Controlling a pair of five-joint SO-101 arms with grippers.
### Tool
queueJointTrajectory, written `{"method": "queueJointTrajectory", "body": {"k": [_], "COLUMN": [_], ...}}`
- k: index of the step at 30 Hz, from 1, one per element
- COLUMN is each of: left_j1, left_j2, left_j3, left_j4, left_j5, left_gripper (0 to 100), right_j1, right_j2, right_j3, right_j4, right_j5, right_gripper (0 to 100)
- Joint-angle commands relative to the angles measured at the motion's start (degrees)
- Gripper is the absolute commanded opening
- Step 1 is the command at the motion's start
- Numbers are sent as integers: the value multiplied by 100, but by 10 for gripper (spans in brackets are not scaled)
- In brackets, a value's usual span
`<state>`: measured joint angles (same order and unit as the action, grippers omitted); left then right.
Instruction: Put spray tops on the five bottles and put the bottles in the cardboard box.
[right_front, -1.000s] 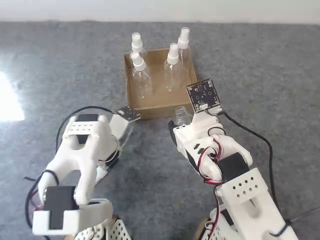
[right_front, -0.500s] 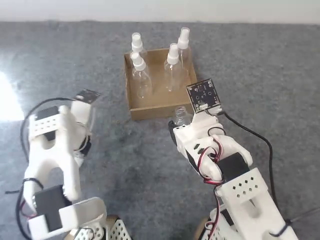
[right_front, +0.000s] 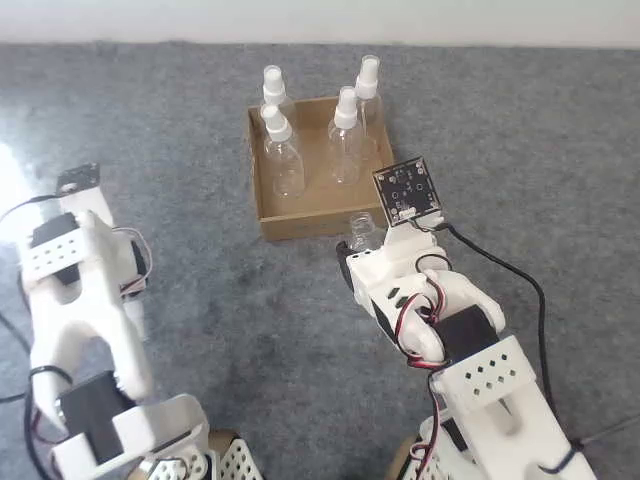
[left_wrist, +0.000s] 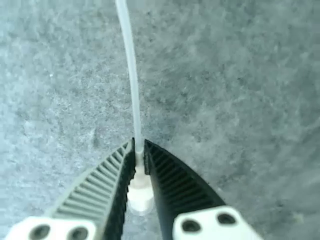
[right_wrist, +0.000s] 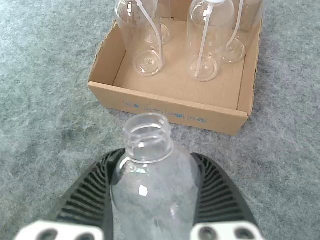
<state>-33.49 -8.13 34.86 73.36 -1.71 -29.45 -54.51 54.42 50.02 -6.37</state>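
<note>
My left gripper (left_wrist: 139, 150) is shut on a white spray top (left_wrist: 140, 194), whose long dip tube (left_wrist: 128, 60) sticks out past the fingertips above the grey table. In the high view the left arm (right_front: 72, 268) stands at the table's left side, well away from the cardboard box (right_front: 268, 205). My right gripper (right_wrist: 152, 161) is shut on a clear bottle (right_wrist: 150, 192) with an open neck and no top, held upright just in front of the box (right_wrist: 170, 111). This bottle (right_front: 362, 232) appears by the box's front wall. Several capped bottles (right_front: 284, 158) stand inside the box.
The grey speckled table (right_front: 540, 150) spreads around the box on both sides. The right arm's cable (right_front: 515, 275) loops on its right. A bright glare patch lies at the table's left edge (right_front: 10, 190).
The left arm has swung from the box's front-left corner out to the table's left side, carrying the spray top. The right arm and its bottle have stayed still.
</note>
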Motion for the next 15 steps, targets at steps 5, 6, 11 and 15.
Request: {"method": "queueJointTrajectory", "body": {"k": [5,6,11,15], "left_j1": [-9,-9,-44,-44], "left_j2": [-26,-18,-18,-18], "left_j3": [-541,-593,-796,-822], "left_j4": [-70,-88,-105,-105], "left_j5": [2382,2857,3727,4571], "left_gripper": [15,15,15,14], "right_j1": [75,75,66,66], "right_j2": [-189,-180,-171,-171], "right_j3": [-44,-44,-44,-44], "right_j4": [-127,-127,-127,-127], "right_j5": [-18,-18,-18,-18], "right_gripper": [34,34,34,34]}}
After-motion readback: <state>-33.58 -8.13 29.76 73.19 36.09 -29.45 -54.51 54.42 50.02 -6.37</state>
